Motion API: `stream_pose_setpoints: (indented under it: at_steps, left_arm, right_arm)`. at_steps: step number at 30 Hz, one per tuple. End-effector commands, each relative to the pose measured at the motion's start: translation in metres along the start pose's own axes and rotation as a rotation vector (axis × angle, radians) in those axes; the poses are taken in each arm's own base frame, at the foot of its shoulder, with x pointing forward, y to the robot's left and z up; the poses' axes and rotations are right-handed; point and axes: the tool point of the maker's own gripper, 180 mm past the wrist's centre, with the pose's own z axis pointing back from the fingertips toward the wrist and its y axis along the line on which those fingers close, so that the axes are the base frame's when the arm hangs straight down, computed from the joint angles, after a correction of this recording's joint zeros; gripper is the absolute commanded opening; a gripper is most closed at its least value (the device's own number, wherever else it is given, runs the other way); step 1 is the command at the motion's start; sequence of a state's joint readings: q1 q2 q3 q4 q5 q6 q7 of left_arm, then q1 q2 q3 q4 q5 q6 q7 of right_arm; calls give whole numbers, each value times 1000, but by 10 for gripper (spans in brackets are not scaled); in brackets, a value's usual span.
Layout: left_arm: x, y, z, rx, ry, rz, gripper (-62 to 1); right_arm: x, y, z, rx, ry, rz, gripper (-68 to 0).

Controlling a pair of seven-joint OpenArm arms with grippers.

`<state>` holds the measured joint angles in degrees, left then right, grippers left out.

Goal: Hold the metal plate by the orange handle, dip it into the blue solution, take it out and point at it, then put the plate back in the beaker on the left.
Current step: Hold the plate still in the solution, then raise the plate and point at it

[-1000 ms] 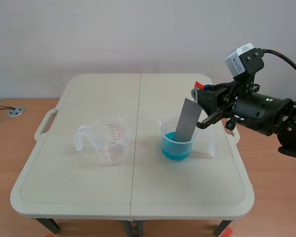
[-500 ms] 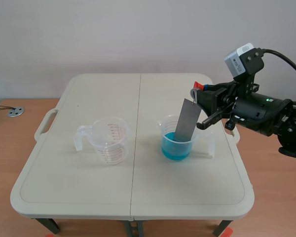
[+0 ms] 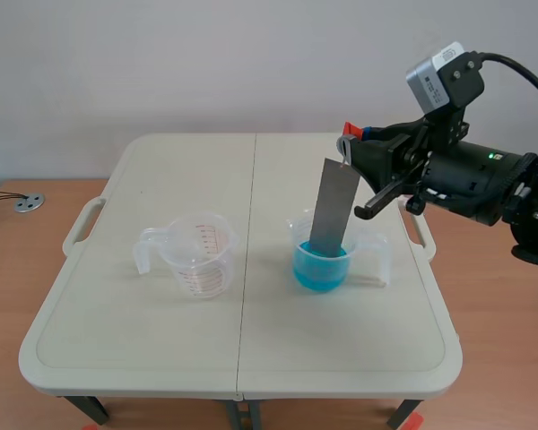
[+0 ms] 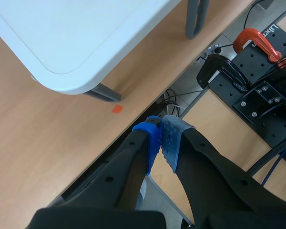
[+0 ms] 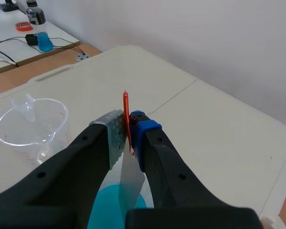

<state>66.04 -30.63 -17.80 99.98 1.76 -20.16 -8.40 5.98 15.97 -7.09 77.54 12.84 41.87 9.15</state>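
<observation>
**Right fingers clamp the orange handle; the plate hangs in the blue beaker**

The right fingers (image 5: 115,138) are pressed onto the thin orange handle (image 5: 126,114). The grey dotted pad sits on one side and the blue pad on the other, with only the handle's thickness between them. The top of the handle pokes up just above the pads. Below them the metal plate (image 3: 334,210) hangs down, slightly tilted, with its upper end leaning toward the right arm. Its lower end is inside the right-hand beaker (image 3: 296,228), down at the level of the blue solution (image 3: 321,269). The wrist view shows the plate's grey strip running into the blue, but how deep it goes cannot be told. The fingers touch only the handle, not the beaker or the liquid.

The second clear beaker (image 3: 197,255), with red measuring marks, stands on the left half of the pale surface (image 3: 251,358), well apart from the blue one.

The left fingers (image 4: 152,143) are closed on nothing, with the blue pad and the grey pad meeting face to face. They are off the surface, beyond one of its rounded corners and above the wooden desk top. A small orange tape mark (image 4: 117,109) lies on the desk top ahead of them.
</observation>
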Motion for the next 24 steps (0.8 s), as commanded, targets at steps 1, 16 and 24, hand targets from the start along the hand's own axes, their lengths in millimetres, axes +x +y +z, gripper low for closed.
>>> stream_pose_setpoints:
  at_steps: [1,16,24]
  left_arm:
    - [6,-1,-1,-7,-23,-1,-584]
    - [14,3,-6,-15,-51,-11,-584]
    - [19,7,-8,-5,-70,-20,-584]
  right_arm:
    - [23,-7,2,-6,-57,39,-662]
    - [59,2,-1,19,-95,138,-662]
    - [80,10,-1,30,-118,195,-662]
